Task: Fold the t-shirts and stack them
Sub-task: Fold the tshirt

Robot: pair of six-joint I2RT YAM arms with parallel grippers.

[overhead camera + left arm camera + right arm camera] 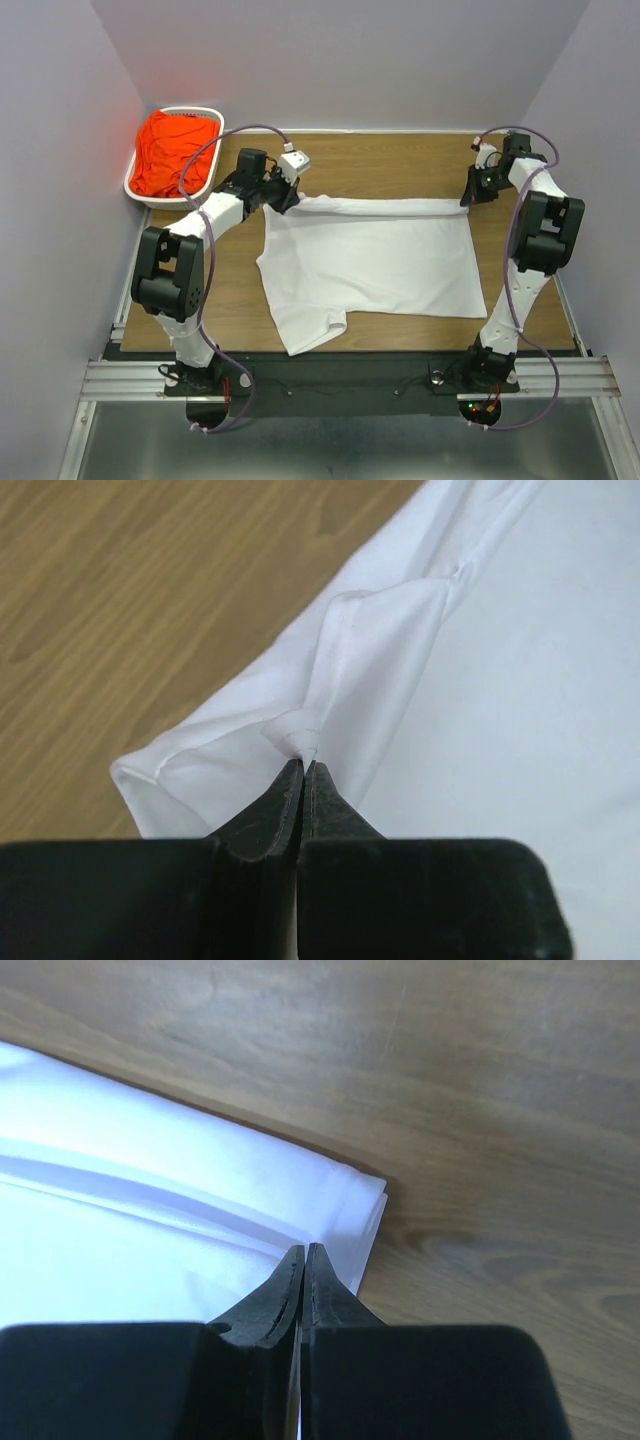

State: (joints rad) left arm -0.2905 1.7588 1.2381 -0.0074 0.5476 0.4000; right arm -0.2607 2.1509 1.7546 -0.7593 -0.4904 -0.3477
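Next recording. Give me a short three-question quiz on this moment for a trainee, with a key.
1. True or false: the bright orange-red cloth t-shirt is stacked on the plain white cloth t-shirt.
2. What is the left pincer clamping? A nothing; B a pinch of the white t-shirt; C the orange-red t-shirt.
3. Fill in: in the top external view, the white t-shirt's folded-over band runs along its ____ edge (top or bottom of the picture).
Key: 1 false, it lies bunched in the white plastic slotted basket. 2 B. 3 top.
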